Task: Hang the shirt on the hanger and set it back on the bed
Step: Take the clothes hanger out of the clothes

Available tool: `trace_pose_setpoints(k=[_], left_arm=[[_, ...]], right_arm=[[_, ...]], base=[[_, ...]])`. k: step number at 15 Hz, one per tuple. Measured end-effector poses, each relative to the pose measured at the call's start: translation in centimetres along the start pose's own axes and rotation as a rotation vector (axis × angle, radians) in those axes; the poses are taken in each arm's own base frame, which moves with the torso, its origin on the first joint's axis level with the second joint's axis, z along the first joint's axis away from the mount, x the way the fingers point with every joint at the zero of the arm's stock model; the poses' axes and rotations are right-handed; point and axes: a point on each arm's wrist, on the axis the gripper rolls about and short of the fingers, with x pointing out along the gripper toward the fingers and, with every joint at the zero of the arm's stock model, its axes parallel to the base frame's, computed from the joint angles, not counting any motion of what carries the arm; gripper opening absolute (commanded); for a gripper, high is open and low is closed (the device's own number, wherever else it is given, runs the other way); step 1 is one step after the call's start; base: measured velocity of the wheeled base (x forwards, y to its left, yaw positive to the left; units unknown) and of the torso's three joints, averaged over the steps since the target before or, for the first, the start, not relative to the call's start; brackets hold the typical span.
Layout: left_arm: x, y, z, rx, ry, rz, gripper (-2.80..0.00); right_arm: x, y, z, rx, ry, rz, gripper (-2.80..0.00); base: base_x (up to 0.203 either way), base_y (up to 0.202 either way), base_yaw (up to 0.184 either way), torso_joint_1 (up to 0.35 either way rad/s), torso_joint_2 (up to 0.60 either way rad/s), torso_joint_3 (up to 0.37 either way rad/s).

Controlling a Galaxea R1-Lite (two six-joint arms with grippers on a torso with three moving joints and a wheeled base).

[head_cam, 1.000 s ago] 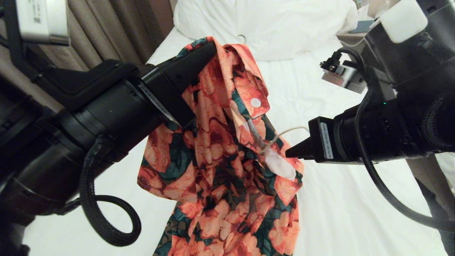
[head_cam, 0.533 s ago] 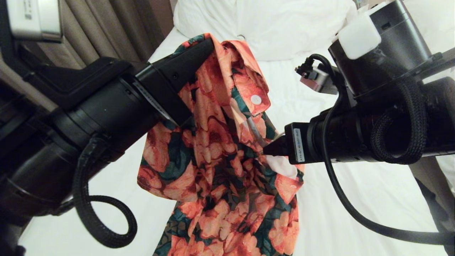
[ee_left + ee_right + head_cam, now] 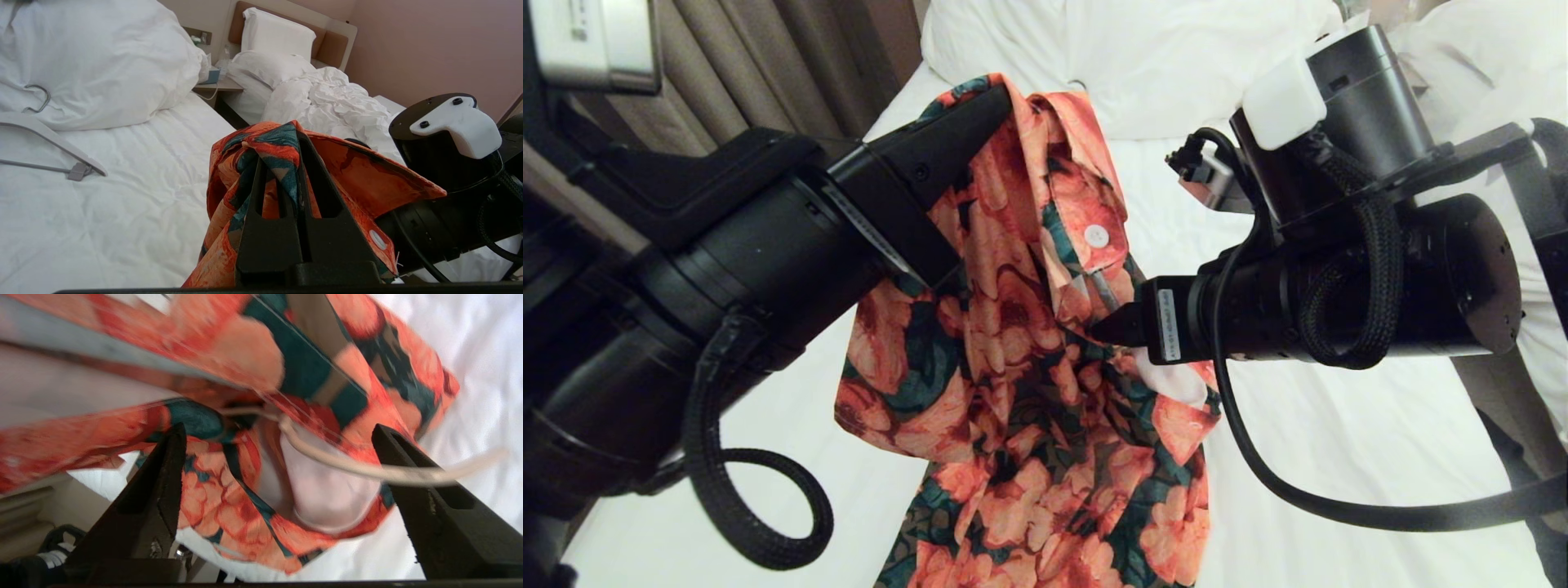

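Observation:
The shirt, coral flowers on dark green, hangs above the bed from my left gripper, which is shut on bunched fabric by the collar. My right gripper reaches in from the right at the shirt's middle. In the right wrist view its fingers stand wide apart, close to the shirt and its pale inside. A thin cream wire comes out of the folds and crosses in front of one finger. The shirt hides most of the hanger in the head view.
A big white pillow lies at the head of the bed, with the white hanger with a grey bar on the sheet before it. Curtains hang at the left. A second bed with a rumpled duvet stands beyond a nightstand.
My right gripper has moved left, up against the shirt, and its fingers have spread open. The wire that showed beside it is now hidden in the head view. The left gripper has kept still.

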Motion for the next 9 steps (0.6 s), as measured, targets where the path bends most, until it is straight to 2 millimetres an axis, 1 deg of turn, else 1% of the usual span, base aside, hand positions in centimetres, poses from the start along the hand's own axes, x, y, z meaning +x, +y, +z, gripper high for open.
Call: trace_pose_setpoints(k=[1,9], left_arm=[[0.0,0.02,0.0,0.001,0.0,0.001,-2.8],[0.03,0.01,0.07,0.001,-0.003,0.001,-2.8]], right_arm=[[0.06,0.03,0.18,-0.007,-0.017,0.0,-2.8],[0.04,-0.05,0.46,-0.015,-0.038,-0.013,-2.8]], base=[[0.0,0.0,0.0,0.0,0.0,0.0],[0.0,0.0,0.0,0.0,0.0,0.0]])
